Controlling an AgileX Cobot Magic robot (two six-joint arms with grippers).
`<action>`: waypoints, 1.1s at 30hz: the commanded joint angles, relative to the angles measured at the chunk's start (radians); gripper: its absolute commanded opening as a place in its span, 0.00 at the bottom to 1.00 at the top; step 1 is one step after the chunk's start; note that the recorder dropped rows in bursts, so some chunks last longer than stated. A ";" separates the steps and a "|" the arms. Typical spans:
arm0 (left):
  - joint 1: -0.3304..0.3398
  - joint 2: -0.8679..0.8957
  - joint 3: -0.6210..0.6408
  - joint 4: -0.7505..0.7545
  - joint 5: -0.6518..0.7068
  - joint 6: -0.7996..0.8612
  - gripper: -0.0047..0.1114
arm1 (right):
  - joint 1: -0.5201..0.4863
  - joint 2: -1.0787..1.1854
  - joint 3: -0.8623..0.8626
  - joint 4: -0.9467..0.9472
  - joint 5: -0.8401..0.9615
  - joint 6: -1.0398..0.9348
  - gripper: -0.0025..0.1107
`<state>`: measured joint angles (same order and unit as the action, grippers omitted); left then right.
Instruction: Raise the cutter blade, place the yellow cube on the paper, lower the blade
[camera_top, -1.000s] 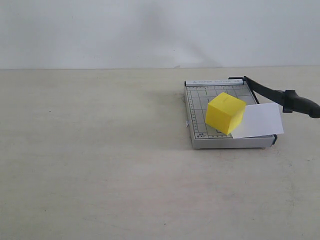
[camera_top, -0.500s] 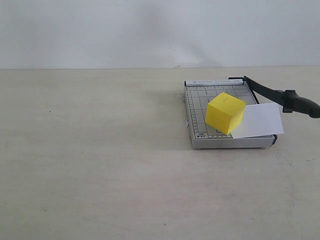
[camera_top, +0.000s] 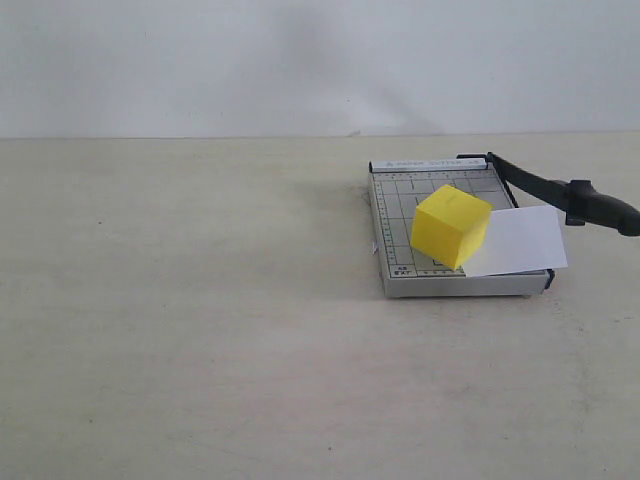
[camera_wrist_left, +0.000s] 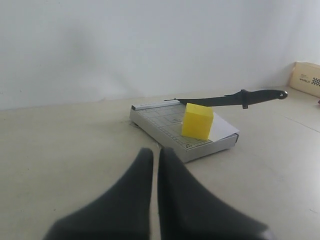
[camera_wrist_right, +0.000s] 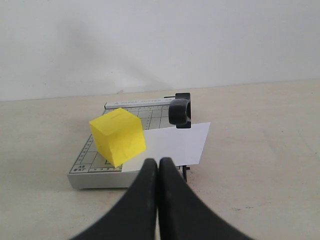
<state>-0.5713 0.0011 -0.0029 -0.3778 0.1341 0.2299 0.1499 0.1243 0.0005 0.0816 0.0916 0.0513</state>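
I note grey gridded trimmer board (camera_top: 400, 225) flat on beige tabletop (camera_top: 200, 320), plain white wall (camera_top: 300, 60) behind. Cardboard box (camera_wrist_left: 306, 79) w/ black print, well apart from board.

Yellow cube (camera_wrist_left: 197, 121) sits on the grey trimmer (camera_wrist_left: 159, 121), cutter blade (camera_wrist_left: 225, 99) raised behind it — left gripper (camera_wrist_left: 155, 153) pinched together, well short

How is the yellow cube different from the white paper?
The cube is bright yellow; the paper is white. The cube is a chunky block that stands tall; the paper is a thin flat sheet. The cube sits wholly over the grey board; the paper pokes out past the board's edge. Both rest on that board, and both are plain, with no marks.
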 joint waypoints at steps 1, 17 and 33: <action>0.001 -0.001 0.003 0.000 -0.022 -0.024 0.08 | -0.001 -0.001 0.000 -0.008 -0.004 -0.006 0.02; 0.001 -0.001 0.003 0.378 -0.193 -0.330 0.08 | -0.001 -0.001 0.000 -0.008 -0.004 -0.006 0.02; 0.003 -0.001 0.003 0.348 -0.193 -0.230 0.08 | -0.001 -0.001 0.000 -0.008 -0.004 -0.006 0.02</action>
<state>-0.5713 0.0011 -0.0029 -0.0191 -0.0752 -0.0084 0.1499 0.1243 0.0005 0.0816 0.0916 0.0513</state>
